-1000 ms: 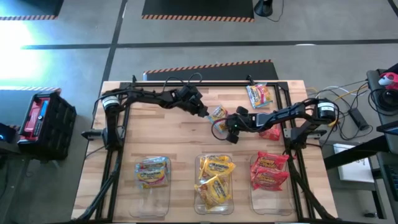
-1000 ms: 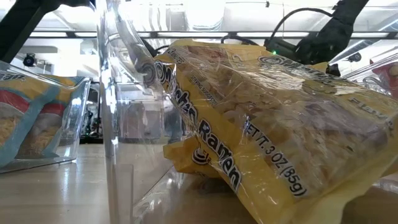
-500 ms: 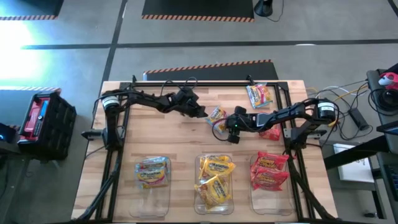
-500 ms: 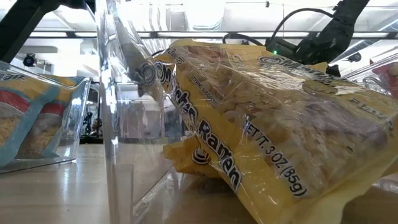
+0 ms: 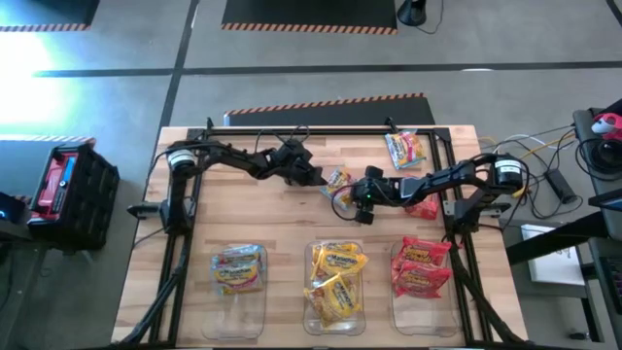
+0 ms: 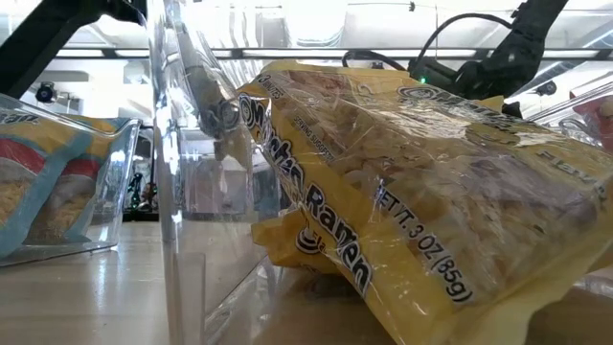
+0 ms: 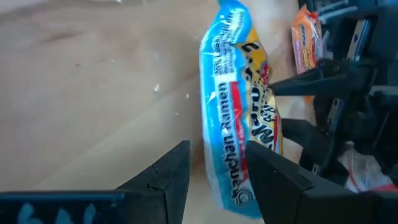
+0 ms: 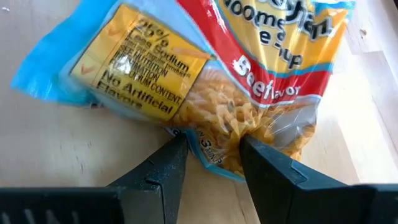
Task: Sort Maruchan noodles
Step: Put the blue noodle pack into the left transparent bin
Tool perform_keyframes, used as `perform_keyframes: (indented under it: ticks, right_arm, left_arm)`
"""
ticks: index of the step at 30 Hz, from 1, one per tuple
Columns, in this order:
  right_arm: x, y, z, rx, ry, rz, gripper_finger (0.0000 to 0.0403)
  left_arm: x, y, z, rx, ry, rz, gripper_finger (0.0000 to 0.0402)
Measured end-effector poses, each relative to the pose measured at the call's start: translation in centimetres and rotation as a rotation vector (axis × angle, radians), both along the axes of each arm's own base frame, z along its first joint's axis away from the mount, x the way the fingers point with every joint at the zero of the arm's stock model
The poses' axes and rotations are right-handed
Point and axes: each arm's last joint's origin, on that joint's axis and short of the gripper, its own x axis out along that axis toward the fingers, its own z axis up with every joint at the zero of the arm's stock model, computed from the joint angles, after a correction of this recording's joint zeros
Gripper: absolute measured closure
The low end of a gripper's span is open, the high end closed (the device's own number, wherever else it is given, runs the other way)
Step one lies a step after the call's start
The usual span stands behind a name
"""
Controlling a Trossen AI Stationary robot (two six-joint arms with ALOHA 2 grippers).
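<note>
Near the middle of the high view, one blue packet sits on the wooden counter. The right hand holds it. The left hand is part open by its left edge, and the right hand pinches its right edge. In the right wrist view the two dark fingers squeeze the packet's rim.

There are three clear bins in a row at the bottom of the high view. The left bin has blue packets in it; the exact number cannot be told. The middle bin has yellow packets, about three. The right bin has red packets, about two.

Two more packets lie loose on the counter. One blue one is at the upper right. One red one is at the right, partly under the right arm.

In the low view, a big yellow packet fills most of the picture.
</note>
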Motion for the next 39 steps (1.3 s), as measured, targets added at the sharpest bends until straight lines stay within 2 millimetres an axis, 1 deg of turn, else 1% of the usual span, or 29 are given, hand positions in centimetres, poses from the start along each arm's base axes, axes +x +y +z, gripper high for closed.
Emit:
perform_keyframes:
  ticks: [3,10,23,32,35,39]
  right_arm:
    - [0.0,0.0,0.0,0.002,-0.001,0.001,0.0257]
    - [0.0,0.0,0.0,0.012,-0.002,0.007,0.0257]
    - [0.5,0.0,0.4,-0.014,-0.013,0.052,0.0257]
    - [0.6,-0.1,0.5,-0.001,-0.02,0.029,0.0257]
    - [0.5,0.0,1.0,0.043,-0.034,-0.028,0.0257]
    - [0.1,0.2,2.4,0.103,-0.017,-0.063,0.0257]
  left_arm:
    - [0.5,0.0,-0.5,-0.046,-0.049,-0.016,0.0262]
    - [0.6,-0.1,-0.5,-0.065,-0.083,-0.054,0.0262]
    - [0.6,-0.1,-0.6,-0.047,-0.071,-0.024,0.0262]
    - [1.0,0.0,-0.3,-0.044,-0.045,-0.019,0.0262]
    - [1.0,0.1,-0.3,-0.037,-0.046,-0.021,0.0262]
    - [0.8,0.3,-0.2,-0.032,-0.05,-0.021,0.0262]
